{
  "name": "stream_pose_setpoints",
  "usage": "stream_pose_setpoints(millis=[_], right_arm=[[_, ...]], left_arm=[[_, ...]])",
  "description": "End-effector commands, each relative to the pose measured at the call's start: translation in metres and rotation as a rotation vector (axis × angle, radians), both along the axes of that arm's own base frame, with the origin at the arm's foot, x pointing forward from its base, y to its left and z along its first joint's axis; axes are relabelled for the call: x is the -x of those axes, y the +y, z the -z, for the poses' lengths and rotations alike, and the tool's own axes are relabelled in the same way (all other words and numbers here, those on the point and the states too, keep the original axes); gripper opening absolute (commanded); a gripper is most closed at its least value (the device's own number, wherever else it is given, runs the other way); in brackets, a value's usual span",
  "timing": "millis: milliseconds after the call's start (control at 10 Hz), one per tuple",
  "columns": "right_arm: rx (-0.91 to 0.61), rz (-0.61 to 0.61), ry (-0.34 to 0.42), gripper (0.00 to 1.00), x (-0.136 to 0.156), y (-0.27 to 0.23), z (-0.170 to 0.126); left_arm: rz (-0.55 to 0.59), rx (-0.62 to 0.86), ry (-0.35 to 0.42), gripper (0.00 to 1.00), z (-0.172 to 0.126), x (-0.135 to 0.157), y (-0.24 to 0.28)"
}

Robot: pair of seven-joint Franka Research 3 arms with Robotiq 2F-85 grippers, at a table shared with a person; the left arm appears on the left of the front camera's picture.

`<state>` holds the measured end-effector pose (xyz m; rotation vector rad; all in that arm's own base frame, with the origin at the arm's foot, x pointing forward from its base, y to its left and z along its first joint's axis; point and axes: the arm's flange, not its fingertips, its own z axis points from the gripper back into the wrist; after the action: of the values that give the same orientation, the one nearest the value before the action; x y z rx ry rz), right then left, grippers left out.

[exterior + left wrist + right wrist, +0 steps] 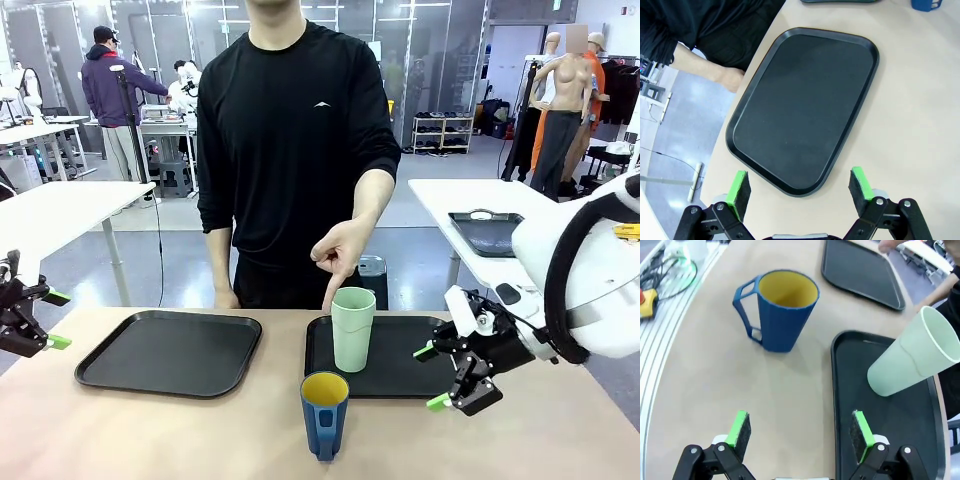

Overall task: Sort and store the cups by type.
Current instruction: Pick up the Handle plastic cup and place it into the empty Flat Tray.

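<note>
Pale tabletop carries two black trays; the mint tumbler stands at the 9 o'clock end of the right tray, the blue mug on bare table at its 6 o'clock. A person's hand points at the tumbler's rim. Left gripper and right gripper hang with jaws spread wide, empty. The right one, at the tumbler's 3 o'clock, should probably come in level and squeeze mid-wall gently, clear of that finger

Open lab hall: white worktables, glass partitions, shelf rack.
</note>
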<state>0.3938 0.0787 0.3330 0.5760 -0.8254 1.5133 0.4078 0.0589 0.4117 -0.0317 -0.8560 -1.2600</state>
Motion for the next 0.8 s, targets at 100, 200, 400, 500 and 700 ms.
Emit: stream_pose_setpoints(millis=[100, 200, 400, 500, 700], right_arm=[[-0.110, -0.022, 0.044, 1.00, -0.0148, 0.0086, 0.0254], [-0.144, -0.027, 0.070, 1.00, -0.0159, 0.0121, 0.0287], [-0.151, 0.010, 0.052, 1.00, -0.0194, 0.0099, 0.0291], [-0.129, -0.017, 0.090, 1.00, -0.0095, 0.0126, 0.0270], [-0.129, -0.017, 0.090, 1.00, -0.0095, 0.0126, 0.0270]], left_arm=[[0.001, -0.016, -0.023, 1.00, 0.0038, 0.0017, -0.0002], [0.001, -0.016, -0.023, 1.00, 0.0038, 0.0017, -0.0002], [0.001, -0.016, -0.023, 1.00, 0.0038, 0.0017, -0.0002], [0.001, -0.016, -0.023, 1.00, 0.0038, 0.0017, -0.0002], [0.001, -0.016, -0.023, 1.00, 0.0038, 0.0017, -0.0002]])
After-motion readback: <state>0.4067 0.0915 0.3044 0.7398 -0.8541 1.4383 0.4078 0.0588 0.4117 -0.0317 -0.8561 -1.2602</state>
